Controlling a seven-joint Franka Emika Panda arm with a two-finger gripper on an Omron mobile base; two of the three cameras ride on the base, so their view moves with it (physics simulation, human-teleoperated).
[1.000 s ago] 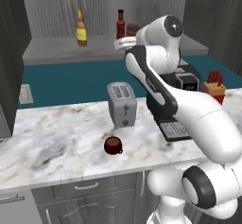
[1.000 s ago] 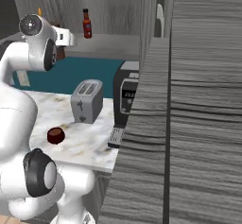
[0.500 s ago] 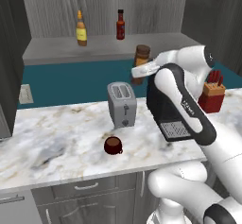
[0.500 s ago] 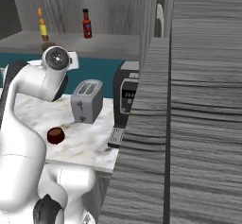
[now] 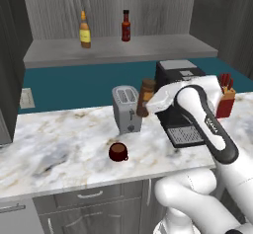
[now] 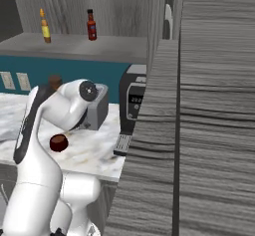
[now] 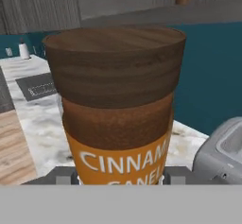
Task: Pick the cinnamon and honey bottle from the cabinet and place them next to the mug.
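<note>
Marble counter (image 5: 59, 149) in a grey kitchen, teal wall behind it, drawers under the front edge. Nearest on the counter: mug (image 5: 118, 152), small, dark red-brown, upright, standing alone toward the front, apart from everything else; what is inside it cannot be told. Behind it a silver toaster (image 5: 126, 108), two slots on top. Gripper (image 5: 147, 104) sits just right of the toaster, above the counter, fingers pinching the cinnamon (image 5: 146, 97) on both sides of its lower body; jar upright, brown lid on top, orange label with white lettering readable in the hand view (image 7: 118, 119). Whether the jar base touches the counter cannot be told. Right of the arm a black coffee machine (image 5: 178, 75) with a grey drip tray (image 5: 185, 135) in front, then a red holder (image 5: 226, 102) with red sticks standing in it. Farther back and higher, cabinet (image 5: 118, 50) ledge against a vertical-grain panel: honey bottle (image 5: 85, 30) on the left, red bottle (image 5: 126, 26) with a black cap to its right, both upright, well apart from each other. Right base view: same two bottles on the ledge, mug (image 6: 58, 143) beside the arm, large grey wood-grain panel (image 6: 199, 130) close to the camera.
</note>
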